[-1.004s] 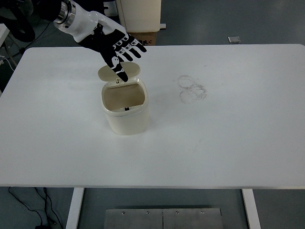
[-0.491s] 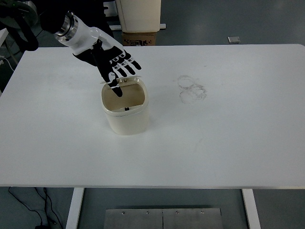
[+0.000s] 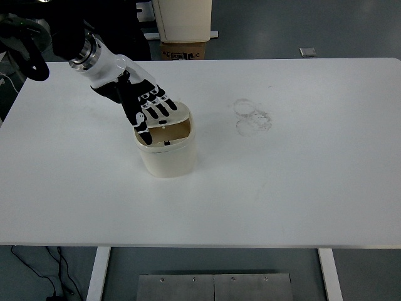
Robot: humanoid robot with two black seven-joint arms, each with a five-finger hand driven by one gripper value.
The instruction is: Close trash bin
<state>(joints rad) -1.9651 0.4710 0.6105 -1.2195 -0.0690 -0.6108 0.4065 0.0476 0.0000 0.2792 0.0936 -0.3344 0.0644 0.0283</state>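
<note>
1 hand (image 3: 148,108) on half-lowered bin lid (image 3: 170,116)

It looks like a lab: grey floor, black cables (image 3: 34,266) under the white table (image 3: 301,188), cardboard box (image 3: 183,51) behind it.

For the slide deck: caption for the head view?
Left hand pressing the lid down over the cream trash bin, still partly open.

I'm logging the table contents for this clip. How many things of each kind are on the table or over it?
Trash bin, cream, lid partly down: 1
Robot hand, the left hand, over the bin's lid: 1
Total: 2
</note>
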